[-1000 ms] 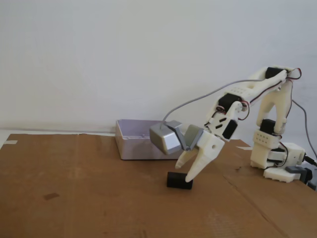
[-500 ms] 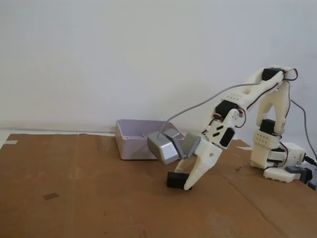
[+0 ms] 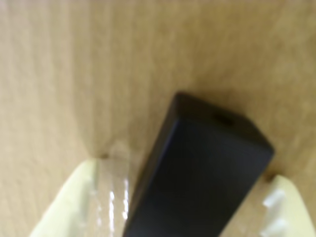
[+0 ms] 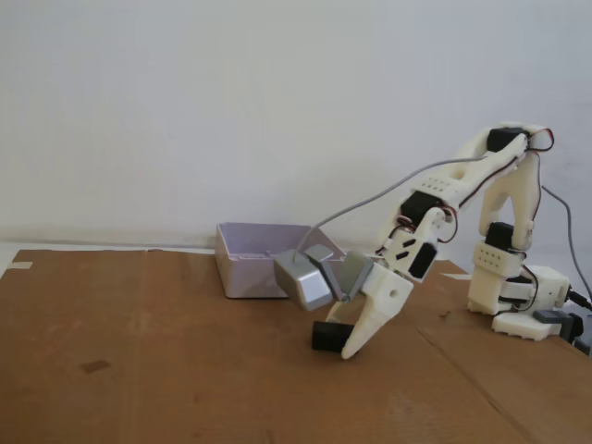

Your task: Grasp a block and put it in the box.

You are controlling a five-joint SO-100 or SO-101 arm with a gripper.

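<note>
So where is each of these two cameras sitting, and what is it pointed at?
Wrist view: rides on the arm, looking down at the cardboard; the block fills it between pale fingertips.
Fixed view: stands off to the side a little above table level, showing the whole arm, the pincer lowered at the block and the box behind.
Shared: block, pincer and cardboard.

No legible text, labels, brands, numbers or signs in either view. Block [image 3: 197, 173]: plain matte black faces, no marking readable in wrist view. Box [image 4: 254, 261], arm [image 4: 462, 176], cardboard sheet [image 4: 185, 370], wall [image 4: 231, 102]: all bare of print in fixed view. Small dark mark on cardboard at left, not writing.
</note>
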